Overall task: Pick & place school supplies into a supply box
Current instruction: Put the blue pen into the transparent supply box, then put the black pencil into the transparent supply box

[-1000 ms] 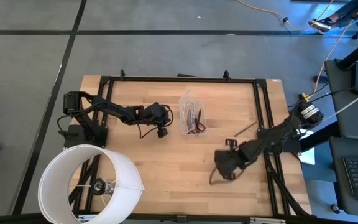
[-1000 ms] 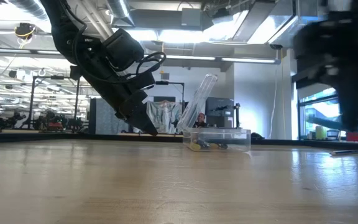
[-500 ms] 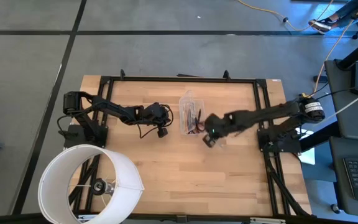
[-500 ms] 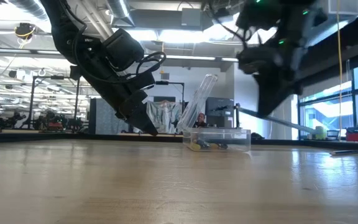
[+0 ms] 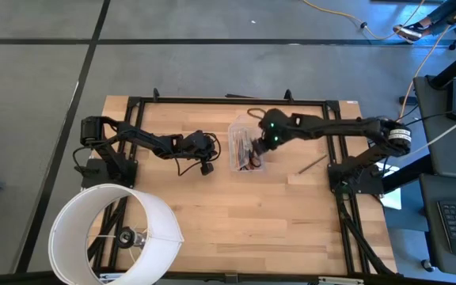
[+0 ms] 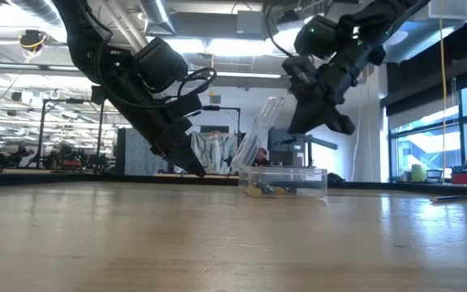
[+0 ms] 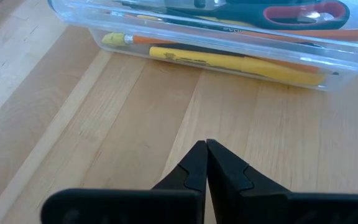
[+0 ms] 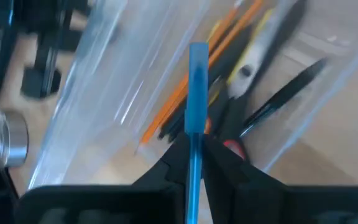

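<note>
Alignment matters most: my right claw (image 8: 194,163), pinching a blue pen (image 8: 196,99), hangs over the supply box (image 5: 244,145) near the surface's far edge, so I'd lay it lengthwise before releasing, left claw (image 7: 206,163) closed beside the box.

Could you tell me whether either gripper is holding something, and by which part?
The right gripper pinches a blue pen partway along, above the supply box. The left gripper is shut, empty.
</note>
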`<control>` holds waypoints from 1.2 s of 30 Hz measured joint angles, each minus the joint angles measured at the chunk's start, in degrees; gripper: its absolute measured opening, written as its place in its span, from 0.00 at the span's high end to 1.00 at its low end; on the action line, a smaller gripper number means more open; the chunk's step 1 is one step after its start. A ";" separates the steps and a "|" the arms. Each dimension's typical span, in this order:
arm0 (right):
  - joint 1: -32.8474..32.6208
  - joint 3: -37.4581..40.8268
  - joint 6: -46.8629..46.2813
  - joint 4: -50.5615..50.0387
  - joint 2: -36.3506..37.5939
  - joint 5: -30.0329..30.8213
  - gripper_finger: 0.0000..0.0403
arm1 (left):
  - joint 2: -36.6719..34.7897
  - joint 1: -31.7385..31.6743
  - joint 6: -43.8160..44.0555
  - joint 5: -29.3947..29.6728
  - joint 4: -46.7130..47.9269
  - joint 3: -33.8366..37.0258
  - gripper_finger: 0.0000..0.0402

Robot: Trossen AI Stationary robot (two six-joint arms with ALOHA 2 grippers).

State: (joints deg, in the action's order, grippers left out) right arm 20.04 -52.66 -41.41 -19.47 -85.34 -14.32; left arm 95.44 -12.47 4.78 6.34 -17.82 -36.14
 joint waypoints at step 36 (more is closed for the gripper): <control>3.38 0.00 3.80 10.60 -11.15 6.31 0.86 | 0.02 0.04 0.44 -0.38 0.11 0.00 0.99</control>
State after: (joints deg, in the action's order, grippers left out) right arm 23.42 -52.66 -37.61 -8.86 -96.49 -8.01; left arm 95.46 -12.43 5.21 5.96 -17.72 -36.14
